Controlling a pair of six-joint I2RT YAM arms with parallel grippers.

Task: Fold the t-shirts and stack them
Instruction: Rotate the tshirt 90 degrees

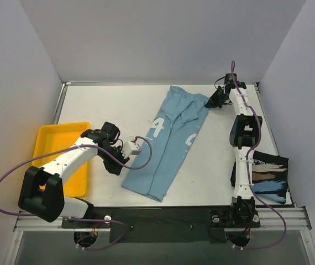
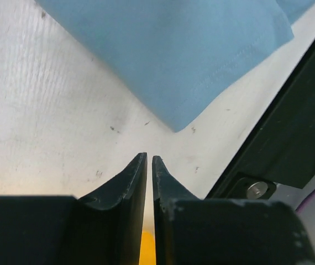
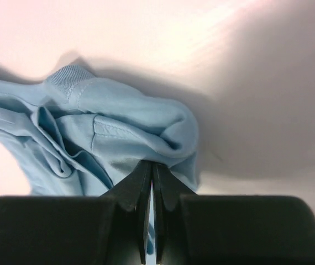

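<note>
Slippage seems likely: right fingers (image 3: 138,187) pinch just a bunched edge of the blue t-shirt (image 1: 168,149); left fingers (image 2: 135,176), pressed together, hold nothing.

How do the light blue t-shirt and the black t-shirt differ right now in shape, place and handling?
The light blue t-shirt is a long diagonal strip mid-table; the black t-shirt is a compact square at the near right edge. The right gripper pinches the blue one's far end; nothing grips the black one. Both show pale print.
</note>
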